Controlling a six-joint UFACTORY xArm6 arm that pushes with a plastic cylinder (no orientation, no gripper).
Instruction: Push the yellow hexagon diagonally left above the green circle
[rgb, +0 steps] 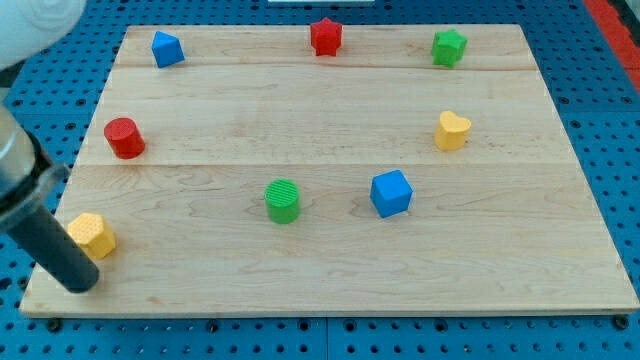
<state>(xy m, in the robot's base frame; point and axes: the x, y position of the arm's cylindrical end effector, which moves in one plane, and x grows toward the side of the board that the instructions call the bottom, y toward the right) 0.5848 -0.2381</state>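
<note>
My tip (82, 283) is sitting just below-left of the yellow hexagon (93, 235), touching nothing I can be sure of. There is no hand to open. It should be pushing slowly right and up, stopping up-left of the green circle (283, 200).

Straight black rod, my tip (82, 283), grey collar, white housing above.

Yellow hexagon (93, 235): small yellow block, flat on surface (330, 260), near bottom-left corner in view, right beside my tip (82, 282), which sits just below-left of it, apparently touching. Green circle (283, 200): short ribbed green cylinder, upright, near surface middle, slightly toward view's bottom. Hexagon well apart from circle, to its left and slightly lower.
</note>
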